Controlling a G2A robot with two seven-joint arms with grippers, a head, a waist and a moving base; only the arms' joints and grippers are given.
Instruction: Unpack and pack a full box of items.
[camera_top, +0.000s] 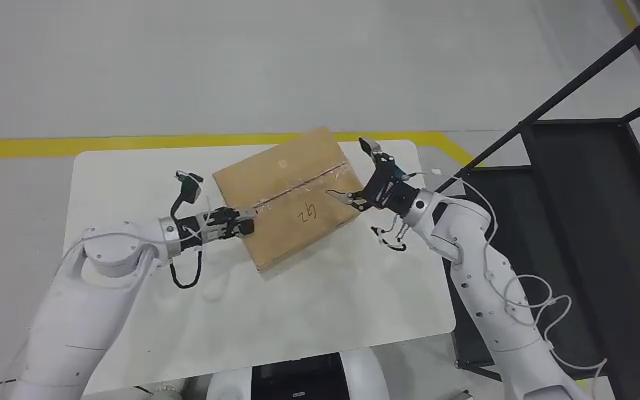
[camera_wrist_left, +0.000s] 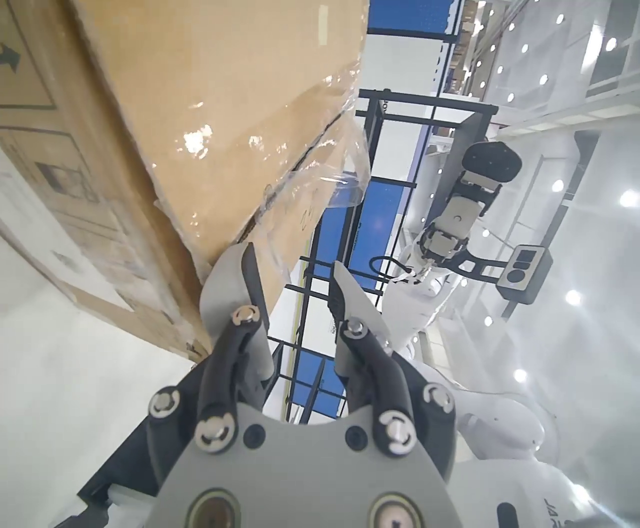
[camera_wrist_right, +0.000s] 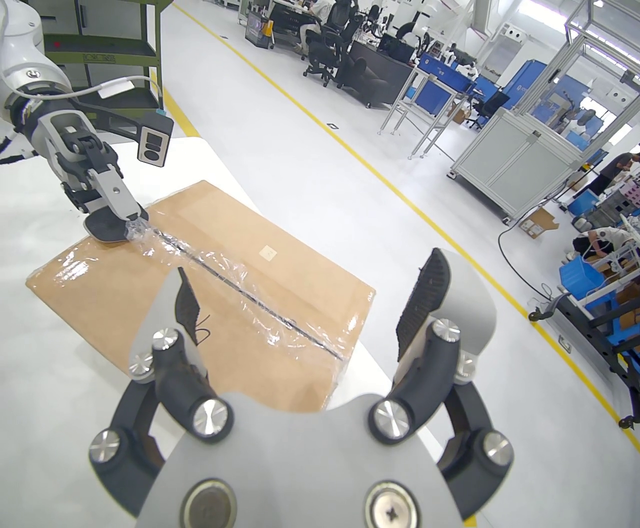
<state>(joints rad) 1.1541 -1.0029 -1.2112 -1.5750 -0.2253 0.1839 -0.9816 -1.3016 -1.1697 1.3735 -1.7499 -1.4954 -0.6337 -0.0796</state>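
A closed cardboard box (camera_top: 290, 195) lies askew on the white table (camera_top: 130, 180), its seam covered by clear tape (camera_top: 300, 183). My left gripper (camera_top: 243, 222) sits at the box's left edge, at the end of the seam. Its fingers stand a little apart with nothing between them (camera_wrist_left: 292, 272). Just past its fingertips a loose, crumpled end of the tape (camera_wrist_left: 347, 180) lifts off the box (camera_wrist_left: 200, 100). My right gripper (camera_top: 357, 172) hovers wide open at the box's right edge (camera_wrist_right: 306, 272), looking along the taped seam (camera_wrist_right: 240, 285) toward the left gripper (camera_wrist_right: 127, 225).
A black metal rack (camera_top: 580, 200) stands right of the table, close to the right arm. A yellow floor line (camera_top: 120, 145) runs behind the table. Bare table surface lies in front of the box (camera_top: 330, 290).
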